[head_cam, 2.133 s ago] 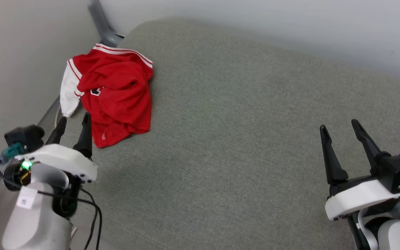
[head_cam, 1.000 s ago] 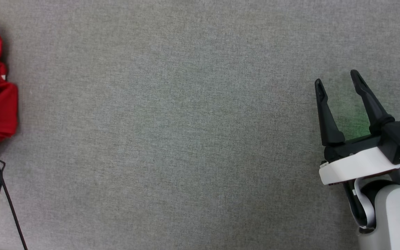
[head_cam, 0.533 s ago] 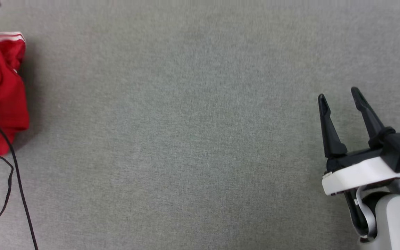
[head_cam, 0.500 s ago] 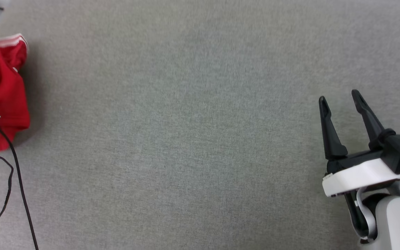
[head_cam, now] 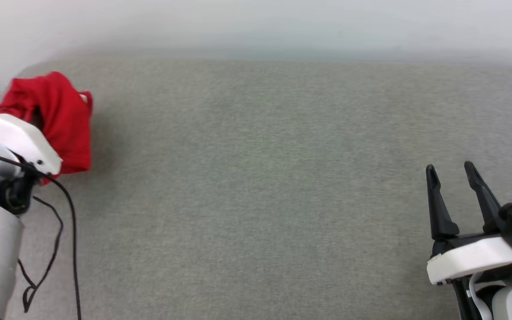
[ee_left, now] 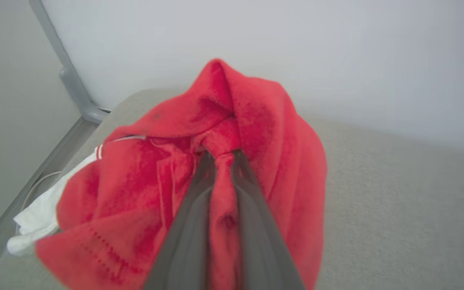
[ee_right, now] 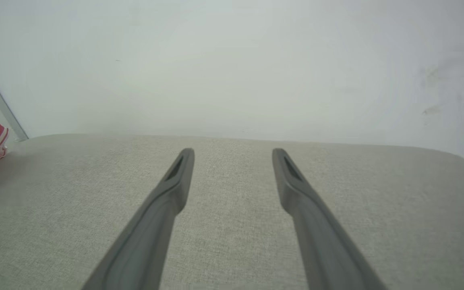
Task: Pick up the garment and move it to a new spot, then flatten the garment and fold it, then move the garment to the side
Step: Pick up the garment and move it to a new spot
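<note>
Lifting under way: the left pincer now pinches a fold of the red jersey-style T-shirt with white sleeves.
About 2 seconds ago that pincer stood spread beside the crumpled shirt. Now the shirt is bunched at the upper left of the head view, over the grey fabric-covered worktop, so the carry looks next. The bunch's long axis runs top to bottom, peak up. The right pincer stands spread, well apart.
</note>
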